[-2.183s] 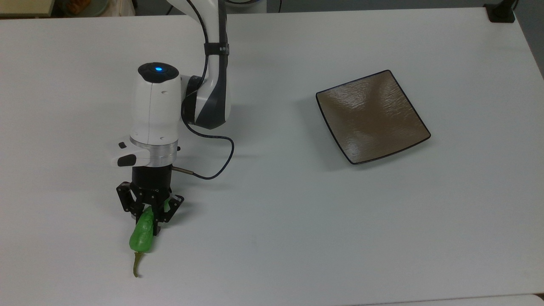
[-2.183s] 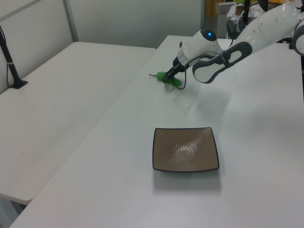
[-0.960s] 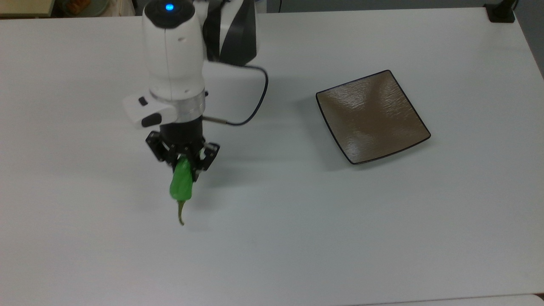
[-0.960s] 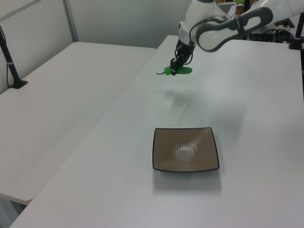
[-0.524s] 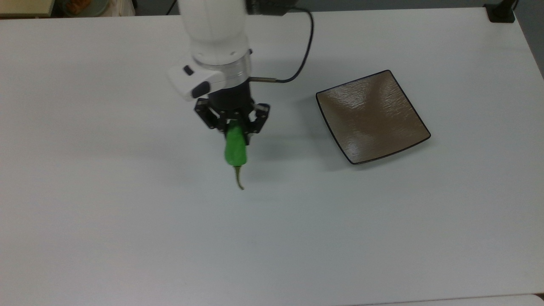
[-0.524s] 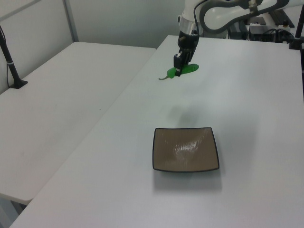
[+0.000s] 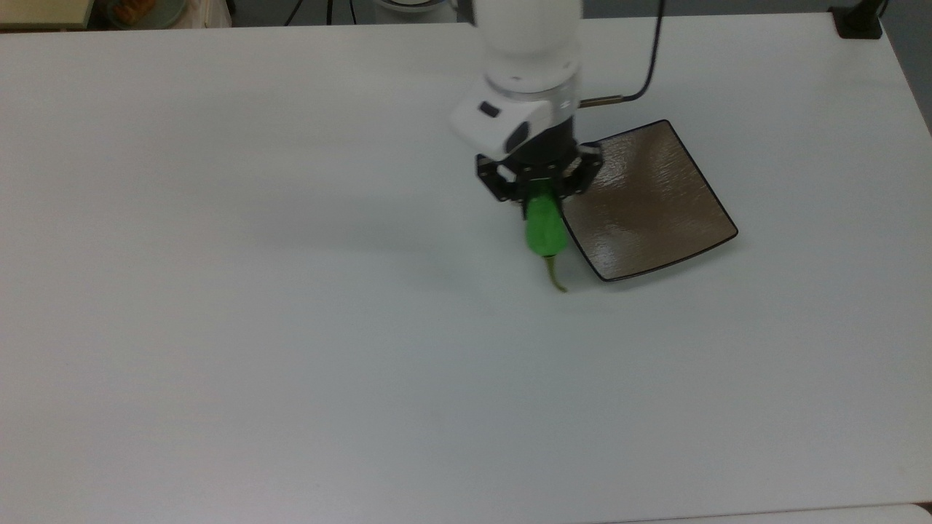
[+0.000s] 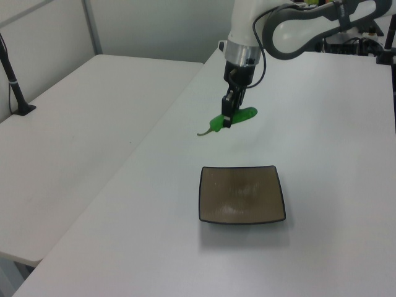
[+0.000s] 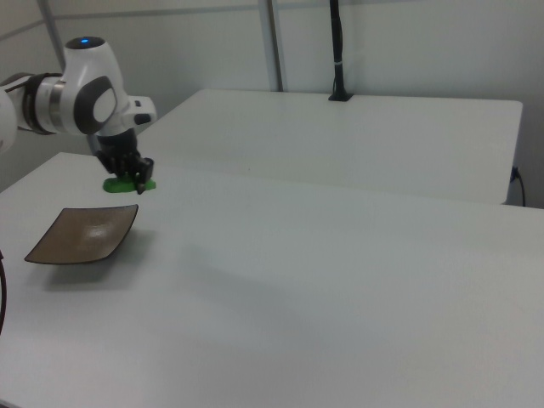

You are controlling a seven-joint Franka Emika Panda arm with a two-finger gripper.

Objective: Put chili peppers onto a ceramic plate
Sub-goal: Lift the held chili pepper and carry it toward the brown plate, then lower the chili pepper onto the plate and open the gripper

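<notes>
Green lumpy chili pepper [image 7: 545, 227] hung clenched in black two-finger gripper [image 7: 539, 191], airborne.
Best carried onward past square glossy brown ceramic plate [image 7: 655, 211]'s near rim, lowered centrally before release.

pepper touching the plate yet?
Apart. In the left view the chili pepper, held in the gripper, hangs in the air with bare table between it and the ceramic plate.

Light: bright, even, diffuse overhead
Shadows: soft, faint grey patches on the worktop [image 7: 291, 327]; thin darker shadow under the ceramic plate [image 8: 242, 193]
Glare: pale sheen streaks on the plate's glossy surface in the top view; blue indicator lamp glows on the arm [image 9: 83, 42] in the right view
Focus: slightly soft, grainy throughout
</notes>
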